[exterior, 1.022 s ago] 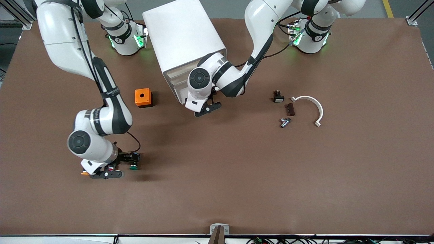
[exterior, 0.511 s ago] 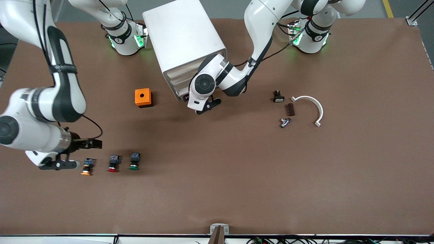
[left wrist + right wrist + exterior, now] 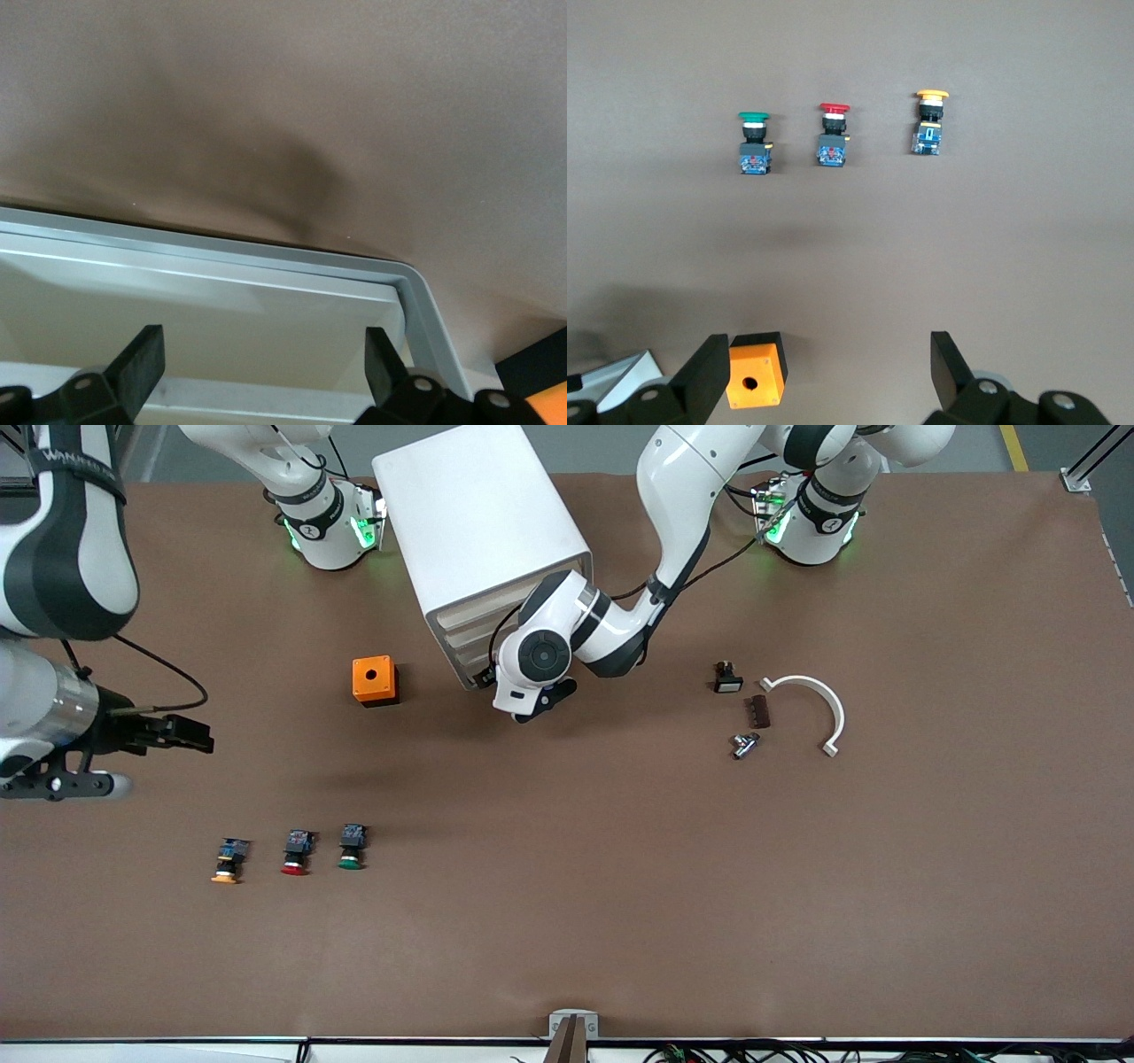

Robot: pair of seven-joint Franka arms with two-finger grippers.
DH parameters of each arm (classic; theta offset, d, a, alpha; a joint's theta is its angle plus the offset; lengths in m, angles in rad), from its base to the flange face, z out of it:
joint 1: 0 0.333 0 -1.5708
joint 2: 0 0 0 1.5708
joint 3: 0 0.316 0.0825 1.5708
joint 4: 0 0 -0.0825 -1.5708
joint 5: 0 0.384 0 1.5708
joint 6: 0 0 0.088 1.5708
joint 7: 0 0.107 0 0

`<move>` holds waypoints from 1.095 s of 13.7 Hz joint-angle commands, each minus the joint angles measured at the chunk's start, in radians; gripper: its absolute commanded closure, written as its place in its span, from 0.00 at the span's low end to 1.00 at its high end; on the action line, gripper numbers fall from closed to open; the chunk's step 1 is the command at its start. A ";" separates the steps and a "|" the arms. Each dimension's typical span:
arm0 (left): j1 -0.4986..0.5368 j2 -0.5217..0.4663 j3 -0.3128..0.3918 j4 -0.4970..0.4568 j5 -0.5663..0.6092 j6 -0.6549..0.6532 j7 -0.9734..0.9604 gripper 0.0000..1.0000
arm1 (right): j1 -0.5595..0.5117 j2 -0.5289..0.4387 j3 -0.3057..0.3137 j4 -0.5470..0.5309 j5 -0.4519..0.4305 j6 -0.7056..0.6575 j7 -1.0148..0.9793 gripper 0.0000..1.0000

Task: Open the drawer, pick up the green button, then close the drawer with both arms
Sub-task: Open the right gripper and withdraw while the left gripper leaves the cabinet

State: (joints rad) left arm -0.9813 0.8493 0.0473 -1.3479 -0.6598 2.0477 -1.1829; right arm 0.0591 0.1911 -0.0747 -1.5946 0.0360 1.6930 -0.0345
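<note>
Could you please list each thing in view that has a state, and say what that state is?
drawer: nearly closed.
left gripper: at the drawer front, fingers open, empty.
right gripper: in the air above the table, fingers open, empty.
green button: lying on the table, released.
red button: lying beside it.
orange button: lying beside the red one.

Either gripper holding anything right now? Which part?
Nothing is held. The right gripper is open over bare table; the left gripper is open at the drawer. The green button lies on the table.
</note>
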 commanded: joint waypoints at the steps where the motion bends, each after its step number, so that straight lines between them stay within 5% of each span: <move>1: 0.010 -0.007 -0.001 0.001 -0.018 0.000 0.009 0.01 | -0.025 -0.056 0.015 -0.045 -0.015 -0.004 0.002 0.00; 6: 0.065 -0.056 0.020 0.010 0.106 -0.003 0.003 0.01 | -0.036 -0.070 0.016 -0.034 -0.042 -0.026 -0.007 0.00; 9: 0.105 -0.186 0.026 0.007 0.213 -0.030 0.003 0.01 | -0.036 -0.073 0.016 -0.024 -0.056 -0.033 -0.007 0.00; 15: 0.287 -0.455 0.026 0.007 0.310 -0.416 0.220 0.01 | -0.091 -0.056 0.016 0.093 -0.050 -0.127 -0.005 0.00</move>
State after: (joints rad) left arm -0.7623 0.4989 0.0762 -1.2982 -0.3684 1.7379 -1.0770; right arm 0.0055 0.1375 -0.0763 -1.5457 -0.0047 1.6222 -0.0344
